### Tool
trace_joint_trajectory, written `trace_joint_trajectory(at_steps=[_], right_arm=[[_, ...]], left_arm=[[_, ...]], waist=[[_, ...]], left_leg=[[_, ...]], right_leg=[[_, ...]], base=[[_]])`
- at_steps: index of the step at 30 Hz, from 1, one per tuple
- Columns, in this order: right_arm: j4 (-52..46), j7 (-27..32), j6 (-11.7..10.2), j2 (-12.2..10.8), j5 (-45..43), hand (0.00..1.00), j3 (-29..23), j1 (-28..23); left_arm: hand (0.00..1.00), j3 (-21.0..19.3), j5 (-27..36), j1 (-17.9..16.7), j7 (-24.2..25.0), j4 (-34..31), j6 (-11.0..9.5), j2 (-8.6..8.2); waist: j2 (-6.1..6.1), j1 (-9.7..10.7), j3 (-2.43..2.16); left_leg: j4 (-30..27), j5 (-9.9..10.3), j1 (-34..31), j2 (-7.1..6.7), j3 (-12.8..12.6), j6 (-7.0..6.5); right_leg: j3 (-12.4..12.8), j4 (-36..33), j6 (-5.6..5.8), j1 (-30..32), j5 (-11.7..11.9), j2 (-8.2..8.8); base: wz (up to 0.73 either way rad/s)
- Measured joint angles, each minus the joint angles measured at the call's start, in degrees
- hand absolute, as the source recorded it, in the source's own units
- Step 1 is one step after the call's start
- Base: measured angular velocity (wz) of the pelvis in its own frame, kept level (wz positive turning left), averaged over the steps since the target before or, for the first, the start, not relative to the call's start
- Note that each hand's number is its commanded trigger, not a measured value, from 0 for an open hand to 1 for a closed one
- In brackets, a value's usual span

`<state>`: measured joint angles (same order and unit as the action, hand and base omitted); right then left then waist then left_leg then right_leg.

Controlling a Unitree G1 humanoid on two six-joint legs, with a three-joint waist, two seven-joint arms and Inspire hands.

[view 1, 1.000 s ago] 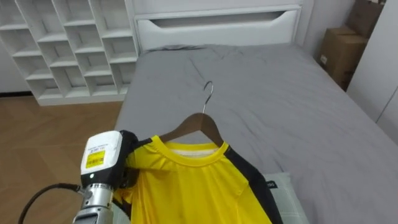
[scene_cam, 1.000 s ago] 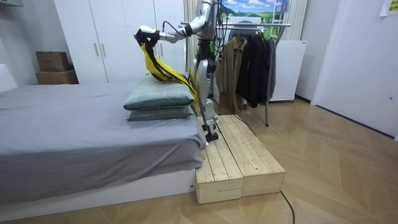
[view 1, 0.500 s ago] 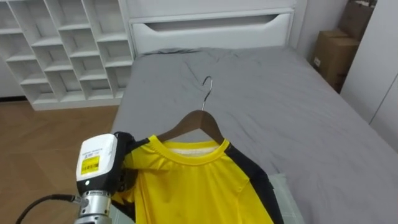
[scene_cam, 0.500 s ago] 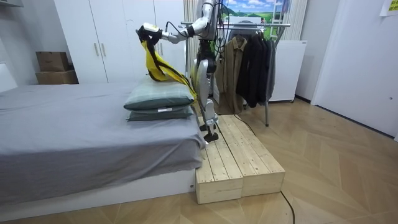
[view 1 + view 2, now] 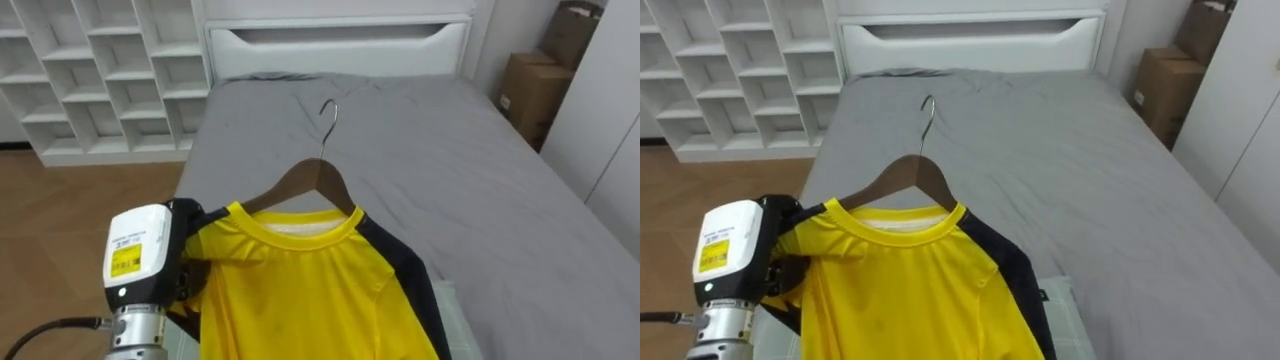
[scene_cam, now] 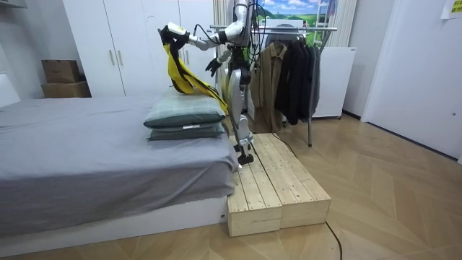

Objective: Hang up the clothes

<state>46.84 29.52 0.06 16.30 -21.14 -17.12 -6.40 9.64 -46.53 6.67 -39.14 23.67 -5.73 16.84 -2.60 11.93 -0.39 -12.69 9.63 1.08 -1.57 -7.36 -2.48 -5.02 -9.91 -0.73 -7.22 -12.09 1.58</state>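
Grey bed (image 5: 480, 200) ahead, white shelf unit (image 5: 90, 70) beyond it. Yellow shirt (image 5: 300, 290) hangs on a wooden hanger (image 5: 318, 180) above the bed, left robot hand (image 5: 186, 270) clamped on its shoulder. Right robot hand (image 6: 211, 66) sits by the torso, open and empty.

The room is bright and evenly lit from above, so shadows are soft: the creases of the grey bed (image 5: 480, 170) show as faint shading, and the yellow shirt (image 5: 300, 290) is vivid, with gentle darker folds near its left shoulder. In the room view the floor (image 6: 390, 180) at the right carries a pale sheen. A dim band of shadow lies under the overhang of the bed's near edge and between the pillows (image 6: 184, 112).
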Motion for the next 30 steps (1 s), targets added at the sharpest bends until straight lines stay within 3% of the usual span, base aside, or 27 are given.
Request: trace_joint_trajectory(at_steps=[2, 11, 14, 20, 26, 30], right_arm=[[-5.8, 0.4, 0.0, 0.0, -3.2, 0.00, 0.0, -0.1], [-25.0, 0.5, 0.0, -0.1, -12.8, 0.00, -0.2, -0.3], [-30.8, 0.4, 0.0, 0.1, -16.1, 0.00, 0.3, -0.1], [-34.8, -0.7, 0.1, 0.1, -17.4, 0.00, 3.6, 0.9], [-37.6, -4.5, 1.3, 0.1, -17.7, 0.00, 5.3, 3.5], [-39.5, -4.6, 1.3, 0.2, -17.9, 0.00, 7.1, 5.2]], left_arm=[[1.00, -0.5, -0.3, -0.2, 0.9, -0.5, 0.6, -0.01], [1.00, -2.8, -0.3, -0.2, 4.2, -3.7, 3.2, -0.01], [1.00, -2.7, -0.4, -0.2, 4.9, -5.0, 3.2, -0.38], [1.00, -2.5, -0.3, -0.6, 5.1, -5.0, 3.7, -0.92], [1.00, -2.6, -0.3, -0.5, 6.7, -5.0, 5.0, -1.79], [1.00, -2.7, -0.3, -0.5, 7.3, -5.0, 5.2, -2.39]], waist=[[-0.30, -0.3, 0.21], [-0.38, -1.6, 0.24], [-0.32, -2.5, 0.21], [-0.07, -2.8, 0.30], [1.17, -4.1, 0.30], [1.37, -4.6, 0.37]], left_leg=[[0.0, 0.0, -0.4, 0.05, 0.0, 0.01], [0.1, 0.0, -0.4, -0.02, -0.6, -0.02], [0.4, 0.0, -0.3, 0.21, -1.0, -0.02], [0.5, 0.0, -0.1, 0.39, -1.9, -0.02], [1.0, 0.0, 0.3, 0.78, -2.5, -0.04], [1.0, 0.0, 0.2, 0.78, -2.7, -0.03]], right_leg=[[0.2, 0.0, -0.04, 0.4, 0.0, -0.07], [0.5, 0.1, 0.13, 0.7, 0.1, 0.10], [1.1, 0.0, 0.01, 0.9, 0.2, -0.07], [1.7, -0.1, -0.05, 0.7, 0.5, -0.12], [2.3, -0.8, 0.04, 1.2, 0.5, -0.12], [2.5, -0.9, 0.04, 1.6, 0.5, -0.24]], base=[[0.00], [-0.02], [-0.13], [-0.06], [-0.07], [-0.03]])
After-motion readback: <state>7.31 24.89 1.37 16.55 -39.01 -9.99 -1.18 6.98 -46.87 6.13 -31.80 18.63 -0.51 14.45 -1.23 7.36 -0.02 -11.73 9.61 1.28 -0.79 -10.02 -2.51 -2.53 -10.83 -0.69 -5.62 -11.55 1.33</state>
